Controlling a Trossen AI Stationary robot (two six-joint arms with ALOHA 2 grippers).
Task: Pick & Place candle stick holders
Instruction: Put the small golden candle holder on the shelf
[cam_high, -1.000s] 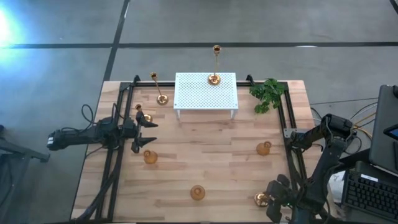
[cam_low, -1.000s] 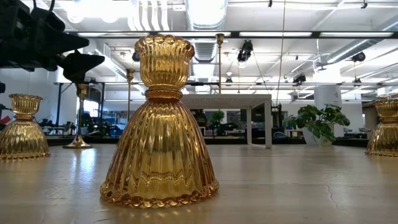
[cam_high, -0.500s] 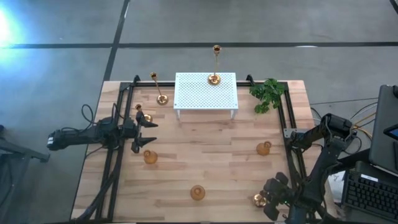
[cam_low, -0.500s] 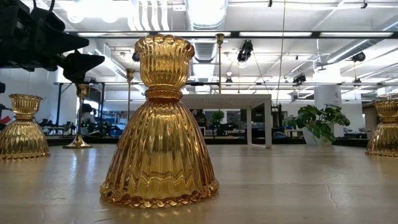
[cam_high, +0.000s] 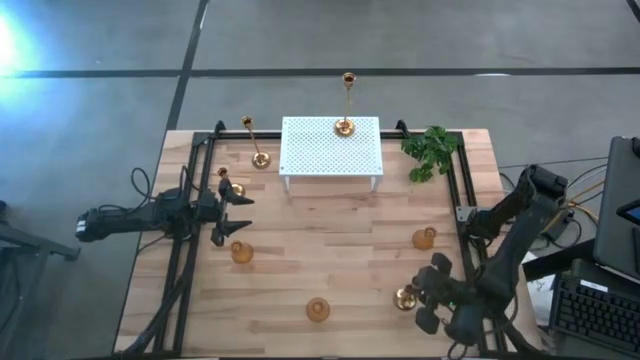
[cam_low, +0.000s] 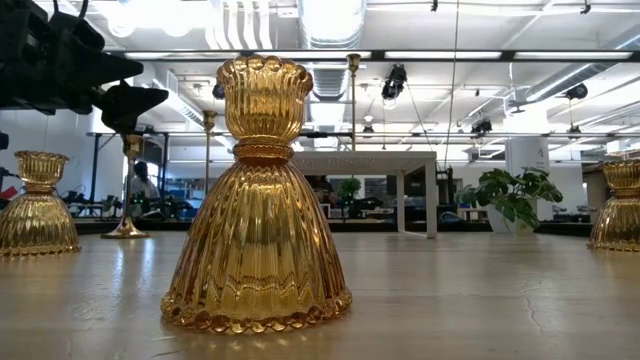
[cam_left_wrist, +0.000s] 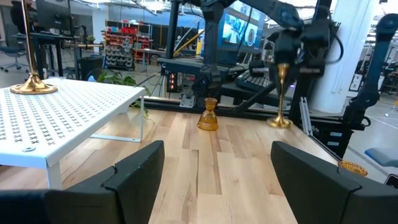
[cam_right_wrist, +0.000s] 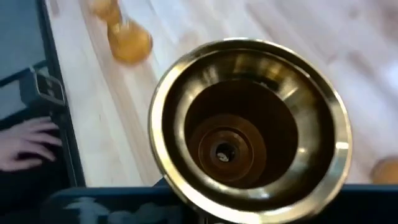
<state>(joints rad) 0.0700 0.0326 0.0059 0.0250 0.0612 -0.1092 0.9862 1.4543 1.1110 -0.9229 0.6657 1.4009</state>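
Several gold candle stick holders are in view. A tall one stands with its base on the white perforated stand (cam_high: 345, 125). Two tall ones (cam_high: 258, 158) (cam_high: 235, 188) stand on the table's far left. Squat ones (cam_high: 241, 252) (cam_high: 317, 310) (cam_high: 425, 238) sit on their wide bases. My left gripper (cam_high: 238, 213) is open and empty beside the tall holder at far left. My right gripper (cam_high: 420, 300) is shut on another tall holder (cam_high: 405, 298) at the near right. My right gripper holds the tall holder by the top of its stem (cam_left_wrist: 281, 68), just under the cup (cam_right_wrist: 249, 130), with the fingers coming from above. The holder hangs upright below the gripper. I cannot tell whether its round base (cam_left_wrist: 280, 122) touches the table.
A green leafy sprig (cam_high: 430, 150) lies at the far right corner. Black frame rails (cam_high: 465, 230) run along both table sides. Bare wood lies in the table's middle. A person's hand (cam_right_wrist: 25, 146) shows beyond the table's near edge.
My right gripper has gone toward the table's left and far edges, away from the near right corner, carrying the tall holder with it, still upright. My left arm has kept still.
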